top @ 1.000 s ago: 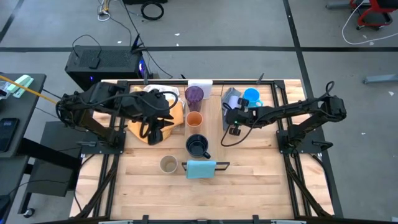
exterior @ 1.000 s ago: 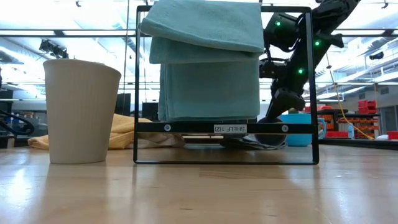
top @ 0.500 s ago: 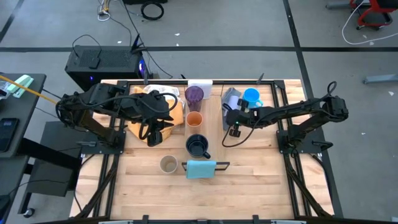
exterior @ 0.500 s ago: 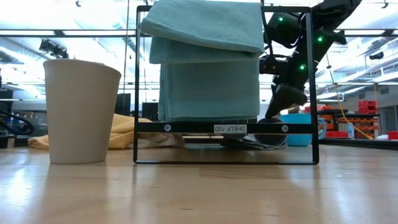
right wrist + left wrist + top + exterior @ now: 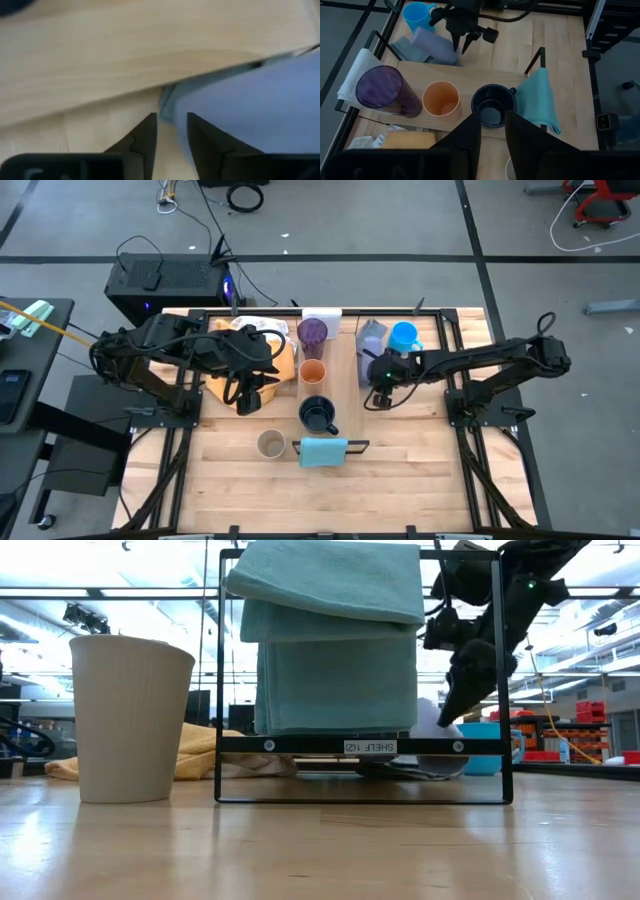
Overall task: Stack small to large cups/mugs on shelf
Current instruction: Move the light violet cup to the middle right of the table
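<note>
The shelf bears the dark purple tumbler, the orange cup and the navy mug, each upright on its base. The beige cup stands on the table beside it. The lavender cup lies on its side next to the bright blue mug. My right gripper is open at the lavender cup's near end, its fingers either side of the cup's edge. My left gripper hovers open over the yellow cloth, holding nothing. My right gripper comes slanting down at the lavender cup's near end. One finger shows over the cup's surface and the other over bare wood. I cannot tell whether either finger touches the cup.
A grey cloth lies under the lavender cup. A white cloth hangs at the shelf's far end and a light-blue cloth on a black rack at its near end. Bare table lies to the near right.
My right gripper has drawn a little toward the table's near edge, risen slightly and rolled at the wrist. The lavender cup, partly covered by the gripper before, now shows more fully in the high and low views.
</note>
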You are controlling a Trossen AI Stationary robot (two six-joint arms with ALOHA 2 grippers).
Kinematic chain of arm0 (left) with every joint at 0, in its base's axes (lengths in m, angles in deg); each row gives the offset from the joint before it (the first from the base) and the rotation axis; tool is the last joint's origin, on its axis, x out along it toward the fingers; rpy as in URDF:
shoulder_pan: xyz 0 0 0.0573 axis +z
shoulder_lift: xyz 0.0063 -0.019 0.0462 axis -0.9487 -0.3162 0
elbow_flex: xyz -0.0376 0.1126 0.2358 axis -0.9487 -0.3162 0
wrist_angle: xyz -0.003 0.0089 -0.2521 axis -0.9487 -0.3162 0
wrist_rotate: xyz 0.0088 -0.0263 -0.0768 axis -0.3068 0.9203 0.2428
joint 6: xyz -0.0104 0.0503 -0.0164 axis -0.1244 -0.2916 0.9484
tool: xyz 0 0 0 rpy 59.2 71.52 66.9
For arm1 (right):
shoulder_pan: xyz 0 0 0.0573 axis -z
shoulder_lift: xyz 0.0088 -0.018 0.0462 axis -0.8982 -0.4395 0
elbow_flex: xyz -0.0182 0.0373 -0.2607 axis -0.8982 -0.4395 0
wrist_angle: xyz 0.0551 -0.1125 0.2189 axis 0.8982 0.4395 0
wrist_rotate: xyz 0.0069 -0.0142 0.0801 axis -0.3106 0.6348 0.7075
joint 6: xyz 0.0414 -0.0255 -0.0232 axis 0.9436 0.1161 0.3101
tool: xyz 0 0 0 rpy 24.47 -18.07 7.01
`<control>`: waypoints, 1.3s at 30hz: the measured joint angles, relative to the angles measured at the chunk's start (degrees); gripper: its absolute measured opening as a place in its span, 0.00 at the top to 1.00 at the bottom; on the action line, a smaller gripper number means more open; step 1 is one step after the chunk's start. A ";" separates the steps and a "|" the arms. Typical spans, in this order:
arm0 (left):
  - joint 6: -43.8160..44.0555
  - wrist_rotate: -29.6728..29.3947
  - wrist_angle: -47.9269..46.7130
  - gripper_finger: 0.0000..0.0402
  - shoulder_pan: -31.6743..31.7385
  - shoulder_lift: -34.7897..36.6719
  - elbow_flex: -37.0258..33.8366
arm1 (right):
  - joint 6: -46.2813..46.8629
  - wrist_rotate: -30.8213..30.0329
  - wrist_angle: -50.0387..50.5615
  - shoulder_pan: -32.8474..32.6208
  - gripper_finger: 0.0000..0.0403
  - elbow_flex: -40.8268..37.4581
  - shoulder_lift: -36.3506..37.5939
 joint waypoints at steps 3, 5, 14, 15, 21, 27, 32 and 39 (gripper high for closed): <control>-0.07 0.01 0.00 0.77 0.00 0.00 0.00 | 0.58 -0.50 0.45 -0.54 0.67 0.02 0.94; -0.07 0.01 -0.02 0.77 -0.02 0.00 0.00 | 0.78 -0.78 0.56 -1.39 0.67 0.02 1.27; -0.04 0.01 -0.39 0.76 0.00 0.00 0.00 | -3.25 -8.21 1.40 -7.16 0.67 0.67 2.58; -0.04 0.01 -0.39 0.76 -0.01 0.00 0.00 | -5.71 -9.65 2.40 -7.88 0.67 1.41 2.91; -0.75 -0.22 -0.44 0.78 -0.02 0.00 0.00 | -17.67 -13.38 9.34 -9.48 0.67 6.95 3.43; -0.96 -1.57 -0.63 0.78 -0.02 -0.02 0.00 | -24.09 -12.41 13.34 -9.66 0.67 3.33 1.68; -0.98 -2.84 -2.60 0.77 -0.02 -0.02 -0.01 | -30.92 -19.18 10.69 -10.12 0.67 0.85 1.67; -1.19 -3.69 -4.80 0.78 -0.02 -0.02 -0.02 | -34.10 -24.65 3.86 -11.14 0.67 0.82 1.69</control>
